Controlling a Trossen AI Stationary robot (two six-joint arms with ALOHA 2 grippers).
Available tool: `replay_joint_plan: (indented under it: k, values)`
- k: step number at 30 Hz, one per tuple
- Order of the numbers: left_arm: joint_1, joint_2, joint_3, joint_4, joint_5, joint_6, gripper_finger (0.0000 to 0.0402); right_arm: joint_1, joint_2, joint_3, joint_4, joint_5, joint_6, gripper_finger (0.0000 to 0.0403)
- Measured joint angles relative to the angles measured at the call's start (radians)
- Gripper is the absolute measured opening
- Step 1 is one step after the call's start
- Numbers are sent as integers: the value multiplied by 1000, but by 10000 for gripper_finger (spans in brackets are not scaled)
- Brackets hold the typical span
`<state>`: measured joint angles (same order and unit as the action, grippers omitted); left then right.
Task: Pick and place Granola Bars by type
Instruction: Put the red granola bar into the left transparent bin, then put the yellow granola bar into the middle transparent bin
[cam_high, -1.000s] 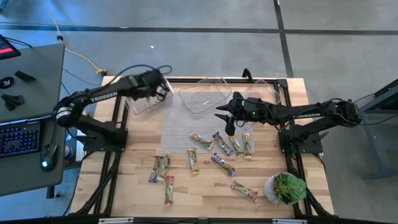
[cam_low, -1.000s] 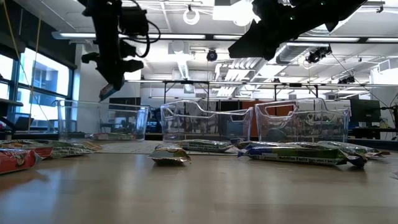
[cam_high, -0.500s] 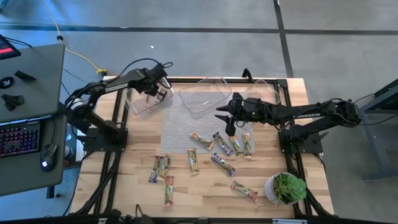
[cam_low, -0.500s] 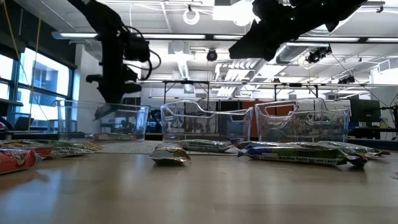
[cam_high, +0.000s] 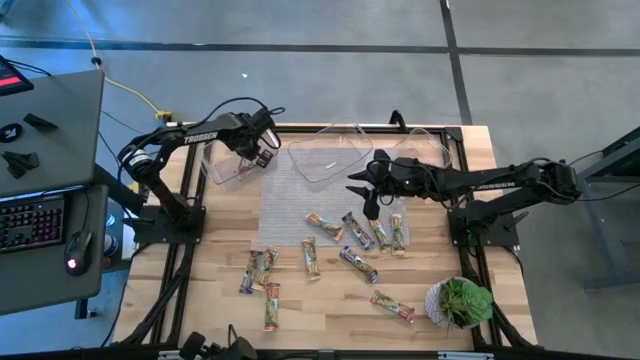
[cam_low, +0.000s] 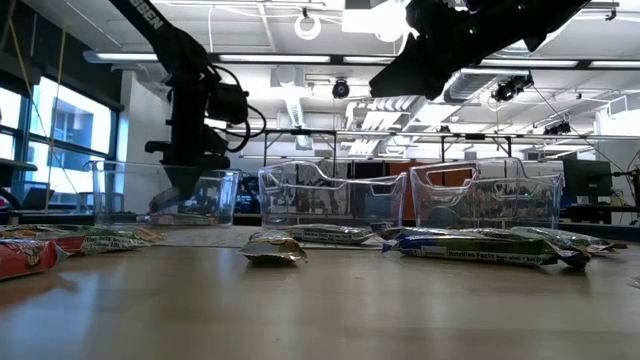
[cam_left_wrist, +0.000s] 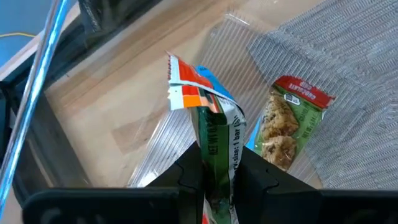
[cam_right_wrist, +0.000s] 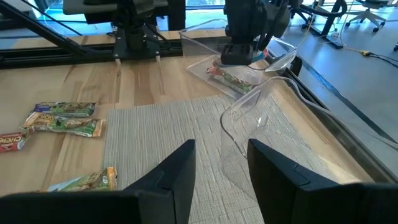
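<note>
My left gripper (cam_high: 262, 152) reaches down into the left clear tub (cam_high: 222, 168) at the table's far left and is shut on a green granola bar (cam_left_wrist: 214, 127) with a red-orange and blue end. A second green bar (cam_left_wrist: 289, 121) lies flat on that tub's floor. Several more granola bars (cam_high: 355, 232) lie scattered on the wood and on the edge of the grey mat (cam_high: 300, 205). My right gripper (cam_high: 368, 198) hangs open above the mat, nothing between its fingers (cam_right_wrist: 180, 165). My left gripper pinches the green bar between its two fingers, on the wrapper's flat faces at its near part (cam_left_wrist: 217, 165). The fingers come steeply from above into the tub and lie along the bar. The bar's red-orange end (cam_left_wrist: 186, 84) points toward the tub's floor; whether it touches, I cannot tell.
A middle clear tub (cam_high: 330, 152) and a right clear tub (cam_high: 428, 145) stand along the far edge. A small potted plant (cam_high: 458, 302) sits at the near right corner. Bare wood lies near the front edge.
My left gripper has come down from above the left tub's rim into the tub, tipping steeper and rolling a little, with the green bar still between its fingers. My right arm has kept still.
</note>
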<state>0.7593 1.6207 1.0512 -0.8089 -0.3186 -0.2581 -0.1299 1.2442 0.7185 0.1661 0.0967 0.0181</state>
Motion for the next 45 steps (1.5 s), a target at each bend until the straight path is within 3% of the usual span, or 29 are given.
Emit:
replay_joint_plan:
  k: [11, 14, 21, 28, 31, 35, 40, 45]
  values:
    - [0, 0, 1, -3, 3, 0, 131, 0, 0, 0, 0, 0, -3, 129]
    - [0, -2, 34, -55, 60, 35, 139, 0, 0, 0, 1, -3, -61, 129]
    - [-2, -33, 306, -340, 182, 37, 140, 22, 21, 0, 72, -158, -86, 129]
    - [-112, -122, 544, -419, 193, 10, 140, 116, 176, 0, 199, -136, -87, 129]
    - [-196, -175, 550, -432, 151, -10, 140, 154, 226, 0, 199, -49, -109, 129]
    - [-341, -233, 515, -443, 20, -137, 140, 184, 248, 0, 167, 92, -37, 129]
    - [-544, -258, 435, -452, -136, -320, 140, 201, 296, 1, 106, 99, 141, 129]
    - [-712, -258, 352, -420, -230, -470, 140, 231, 436, 1, 186, 84, 159, 129]
